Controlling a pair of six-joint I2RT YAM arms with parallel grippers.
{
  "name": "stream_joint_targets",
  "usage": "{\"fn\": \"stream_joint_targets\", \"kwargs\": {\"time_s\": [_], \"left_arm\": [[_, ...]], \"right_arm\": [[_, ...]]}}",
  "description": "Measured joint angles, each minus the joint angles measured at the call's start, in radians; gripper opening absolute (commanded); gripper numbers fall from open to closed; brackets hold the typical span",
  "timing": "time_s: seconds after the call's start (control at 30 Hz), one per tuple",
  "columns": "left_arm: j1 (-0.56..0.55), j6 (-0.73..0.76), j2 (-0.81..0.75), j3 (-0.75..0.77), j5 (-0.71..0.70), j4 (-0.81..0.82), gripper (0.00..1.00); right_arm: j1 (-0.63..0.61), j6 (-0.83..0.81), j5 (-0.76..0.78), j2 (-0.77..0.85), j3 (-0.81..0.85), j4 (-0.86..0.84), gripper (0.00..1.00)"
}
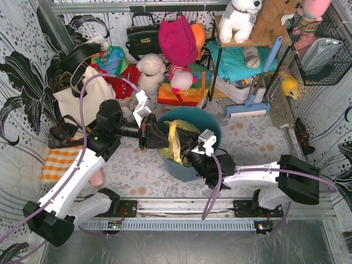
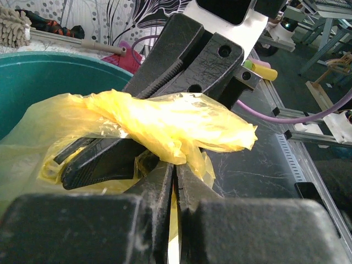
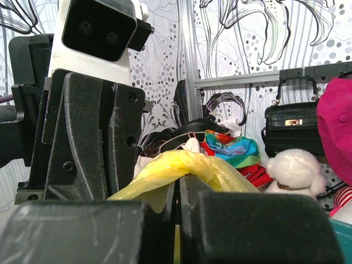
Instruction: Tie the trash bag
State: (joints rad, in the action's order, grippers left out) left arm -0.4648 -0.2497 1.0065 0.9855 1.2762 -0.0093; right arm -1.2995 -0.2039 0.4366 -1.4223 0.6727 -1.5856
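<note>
Trash bag point(image 1: 175, 140) sits in the teal bucket point(image 1: 215, 125) mid-counter, its neck drawn up into a twisted yellow strand at the bucket's left rim. Left hand point(image 2: 175, 171) nearly clenched, film pinched in the slit. Right hand point(image 3: 177, 190) clenched on the same strand, just beside the left.
</note>
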Motion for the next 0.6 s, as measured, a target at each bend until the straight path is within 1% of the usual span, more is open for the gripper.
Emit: {"fn": "stream_joint_targets", "kwargs": {"time_s": [0.1, 0.13, 0.27, 0.4, 0.6], "left_arm": [[0.0, 0.037, 0.001, 0.015, 0.0, -0.053, 0.14], [0.0, 0.051, 0.002, 0.022, 0.0, -0.071, 0.16], [0.0, 0.1, 0.004, 0.049, -0.002, -0.146, 0.41], [-0.008, 0.128, -0.022, 0.069, -0.035, -0.204, 0.47], [-0.008, 0.15, -0.082, 0.087, -0.162, -0.243, 0.47]], "right_arm": [[0.0, 0.0, -0.004, -0.002, 0.0, 0.001, 0.0], [0.0, 0.0, -0.006, -0.002, 0.0, 0.002, 0.0], [0.0, -0.002, -0.022, -0.002, 0.0, 0.006, 0.0], [0.002, -0.003, -0.032, -0.002, 0.0, 0.006, 0.0], [0.002, -0.003, -0.06, -0.002, 0.0, 0.005, 0.0]]}}
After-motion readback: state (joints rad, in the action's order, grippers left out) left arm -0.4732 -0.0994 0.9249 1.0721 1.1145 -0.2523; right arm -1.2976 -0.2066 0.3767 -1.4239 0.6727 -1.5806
